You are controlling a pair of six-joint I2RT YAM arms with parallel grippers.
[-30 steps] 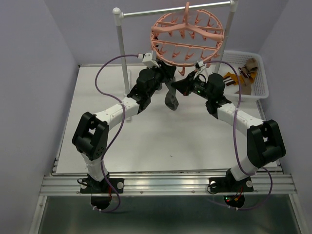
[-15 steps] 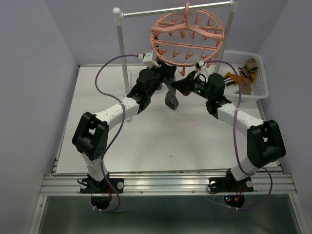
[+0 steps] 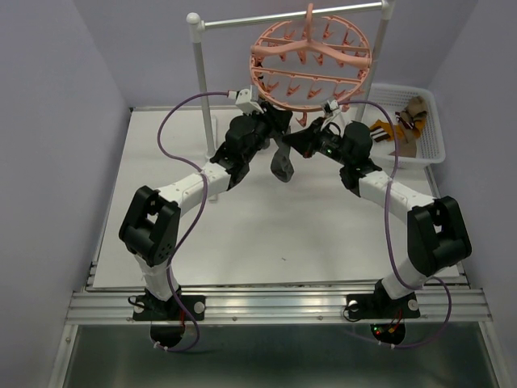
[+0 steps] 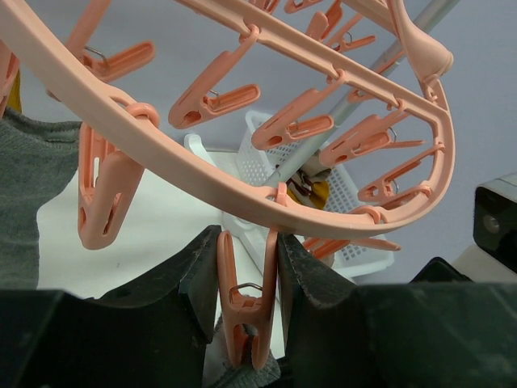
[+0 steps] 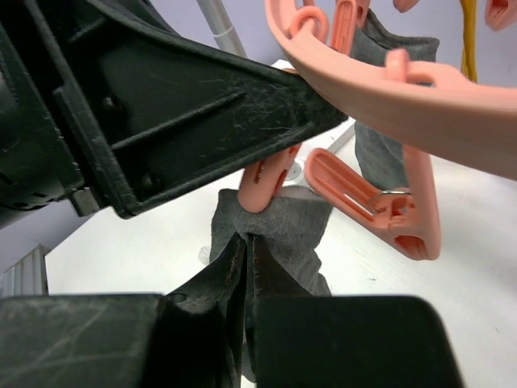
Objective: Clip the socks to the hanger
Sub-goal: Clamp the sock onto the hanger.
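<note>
- Two grippers meet under the near rim of the hanger [image 3: 311, 61], a salmon-pink ring of dangling clips that hangs by its hook from the rail stand [image 3: 202, 89] at the back of the table [image 3: 242, 226].
- Left gripper [image 4: 246, 279]: its two black fingers [image 4: 194, 279] press from either side on the upper end of one clip [image 4: 242, 327] hanging from the ring – jaws narrow, closed on that clip.
- Right gripper [image 5: 246, 263]: jaws all but together, pinching the fabric of a grey sock [image 5: 283, 230] just below the sock's upper edge.
- Grey sock, overhead view: it hangs between the two grippers, below the ring's near edge and above the table, without touching it.
- Clip and sock: the lower tip of the squeezed clip meets the sock's upper edge – whether it bites the fabric cannot be told.
- Second grey sock [image 4: 32, 190]: it hangs below the ring just beside the left gripper, and shows behind the rim in the right wrist view.
- Remaining socks [image 3: 400, 125], orange-mustard and brown, lie in the white mesh basket [image 3: 432, 149] at the far right of the table, well apart from the hanger's near rim.
</note>
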